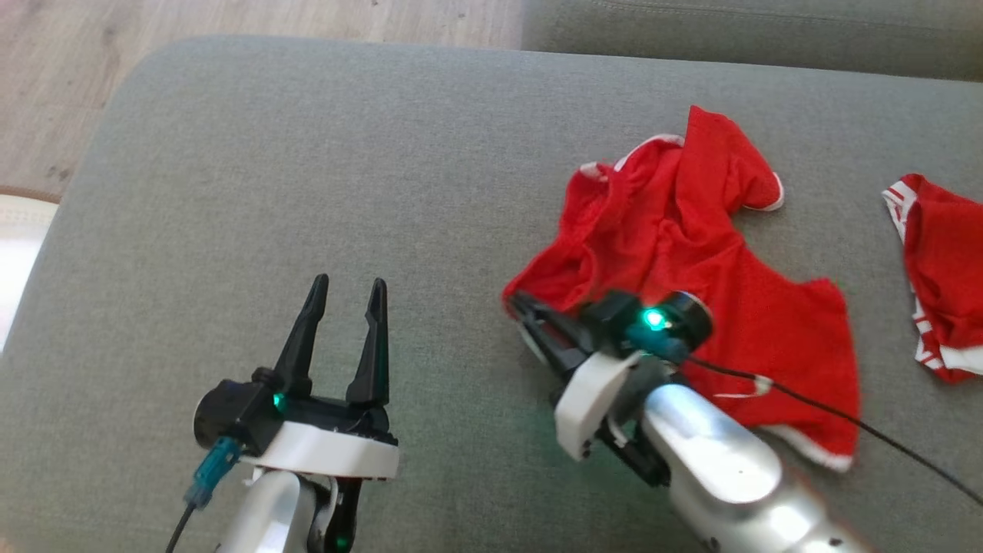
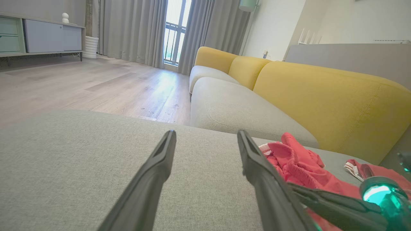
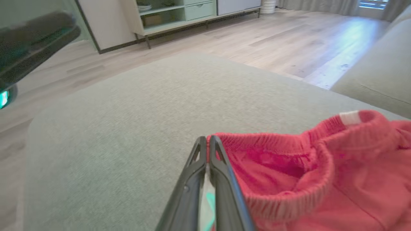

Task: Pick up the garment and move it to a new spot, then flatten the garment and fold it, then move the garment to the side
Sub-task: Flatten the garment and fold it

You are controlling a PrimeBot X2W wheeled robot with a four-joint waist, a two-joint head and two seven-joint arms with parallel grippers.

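Observation:
The garment (image 1: 691, 253) is a pair of crumpled red shorts with white trim, lying on the grey cushion (image 1: 307, 153) right of centre. My right gripper (image 1: 516, 301) is at its near-left edge, its jaws pressed together. In the right wrist view the fingertips (image 3: 207, 139) pinch the end of the elastic waistband of the garment (image 3: 321, 179). My left gripper (image 1: 345, 288) hovers open over bare cushion to the left, well apart from the cloth. In the left wrist view its fingers (image 2: 205, 134) are spread, with the garment (image 2: 298, 163) beyond the right finger.
A second red piece with white trim (image 1: 944, 276) lies at the cushion's right edge. Wooden floor (image 1: 77, 77) drops off beyond the cushion's left and far-left edges. A yellow sofa back (image 2: 321, 96) rises behind the seat.

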